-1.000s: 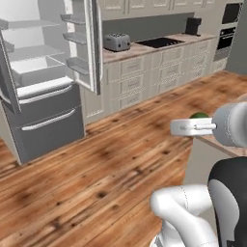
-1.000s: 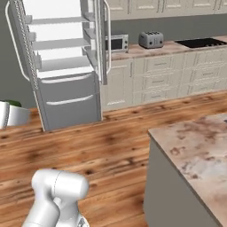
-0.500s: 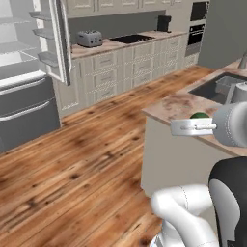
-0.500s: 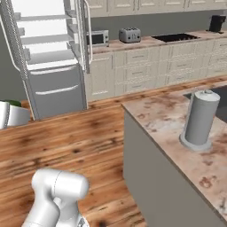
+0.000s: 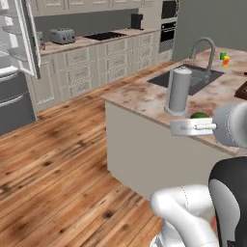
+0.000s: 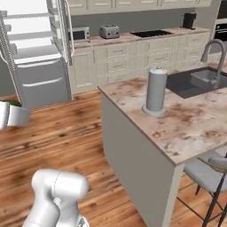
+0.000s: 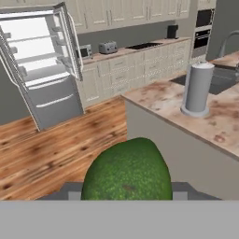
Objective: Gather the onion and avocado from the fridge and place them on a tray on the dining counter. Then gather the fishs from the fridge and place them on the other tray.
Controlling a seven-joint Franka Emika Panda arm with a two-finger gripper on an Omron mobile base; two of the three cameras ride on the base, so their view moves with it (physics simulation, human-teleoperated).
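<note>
The gripper (image 7: 126,196) was clamped on the avocado (image 7: 126,171), carried in the air beside the dining counter (image 6: 177,126), well away from the open fridge (image 7: 42,70). This looked like the carrying step; next it needed to reach the tray and lower the fruit in.

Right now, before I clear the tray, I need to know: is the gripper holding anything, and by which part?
The gripper holds the avocado, gripped across its lower sides.
</note>
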